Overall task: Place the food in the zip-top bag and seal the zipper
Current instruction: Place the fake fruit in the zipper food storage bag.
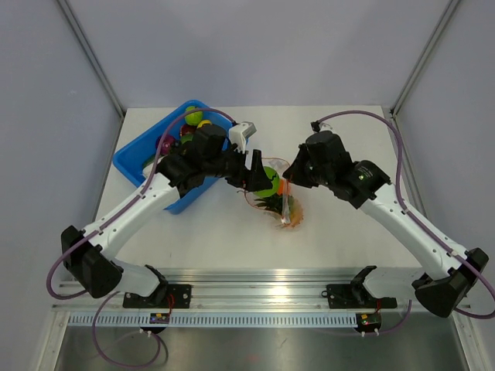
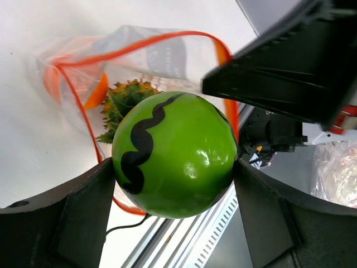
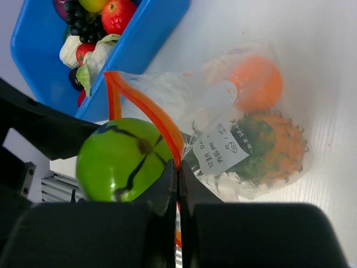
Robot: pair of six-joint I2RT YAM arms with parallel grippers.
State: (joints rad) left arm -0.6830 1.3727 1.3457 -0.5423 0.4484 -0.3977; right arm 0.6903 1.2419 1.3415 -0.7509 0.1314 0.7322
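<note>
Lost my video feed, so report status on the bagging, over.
Left pincer clamps green watermelon at the bag mouth. Right pincer shut on zipper, holding zip-top bag open. Orange, pineapple already inside. Nothing blocks the mouth.

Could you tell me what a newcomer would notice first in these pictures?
The shiny green watermelon stands out, gripped in the left pincer right at the open mouth of the bag in mid-table. Next, the right pincer is shut on the orange-red zipper, holding that mouth up, with an orange and a pineapple already inside. Behind on the left sits the blue bin with more food.
</note>
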